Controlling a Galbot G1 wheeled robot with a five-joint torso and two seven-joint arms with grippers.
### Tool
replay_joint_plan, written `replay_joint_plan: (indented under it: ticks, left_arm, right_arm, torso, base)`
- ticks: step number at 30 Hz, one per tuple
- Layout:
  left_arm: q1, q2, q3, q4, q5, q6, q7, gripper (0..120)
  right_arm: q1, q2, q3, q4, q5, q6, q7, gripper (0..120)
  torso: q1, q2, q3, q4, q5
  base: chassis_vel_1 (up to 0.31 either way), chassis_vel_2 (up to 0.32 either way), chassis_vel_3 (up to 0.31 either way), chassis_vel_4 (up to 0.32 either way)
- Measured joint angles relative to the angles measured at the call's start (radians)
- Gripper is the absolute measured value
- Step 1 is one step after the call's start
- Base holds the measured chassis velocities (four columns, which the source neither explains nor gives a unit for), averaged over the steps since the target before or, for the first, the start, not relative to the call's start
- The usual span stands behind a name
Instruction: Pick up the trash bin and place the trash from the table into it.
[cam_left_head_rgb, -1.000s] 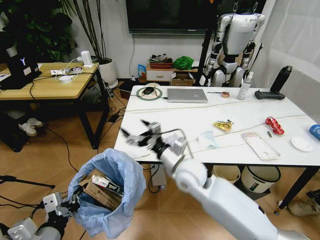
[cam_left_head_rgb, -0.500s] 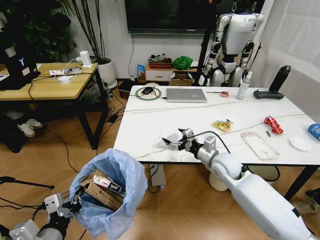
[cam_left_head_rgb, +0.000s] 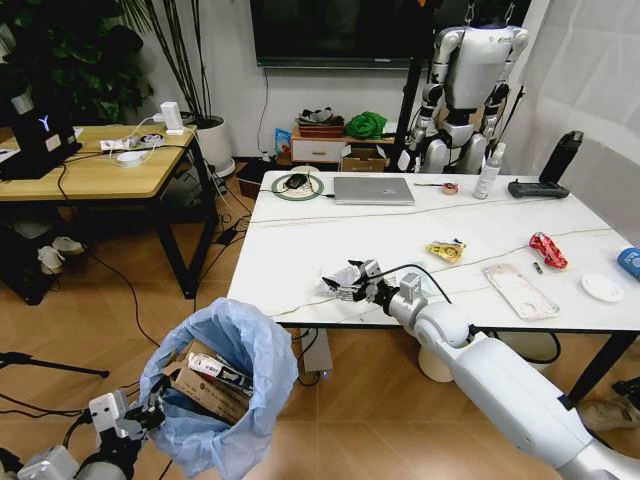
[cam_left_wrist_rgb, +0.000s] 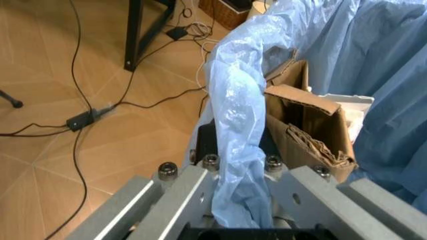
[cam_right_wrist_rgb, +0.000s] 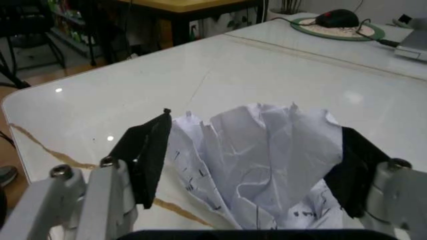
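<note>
Paper (cam_right_wrist_rgb: 263, 150), crumpled and white, sits between the right gripper's (cam_left_head_rgb: 347, 282) fingers, closing on it, just above the marble tabletop (cam_left_head_rgb: 330, 245) near its front edge. Beside the table, the left gripper (cam_left_wrist_rgb: 240, 200) clamps the blue-bagged trash bin's (cam_left_head_rgb: 215, 385) rim, cardboard (cam_left_wrist_rgb: 307, 130) inside.

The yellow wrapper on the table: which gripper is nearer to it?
Right. The right gripper is over the table, about to grip crumpled white paper a short way from the yellow wrapper. The left gripper is down by the floor, clamped on the trash bin's bag.
</note>
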Motion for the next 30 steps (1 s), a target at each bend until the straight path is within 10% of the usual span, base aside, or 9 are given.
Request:
replay_joint_plan:
  ticks: [19,30]
  left_arm:
    - [-0.005,0.007,0.001,0.003,-0.002,-0.001,0.001,0]
    - [-0.011,0.007,0.007,0.012,-0.005,-0.001,0.001,0]
  right_arm:
    - [-0.052,-0.017,-0.009,0.018,-0.03,0.023,-0.008,0]
    - [-0.03,-0.019,0.021,0.174,0.085,0.047,0.003,0]
  torso:
    - [0.0,0.0,0.0,-0.0001,0.0]
    - [0.0,0.0,0.0,0.0001,0.0]
  base:
    - [0.0,0.0,0.0,0.0]
    - [0.0,0.0,0.0,0.0]
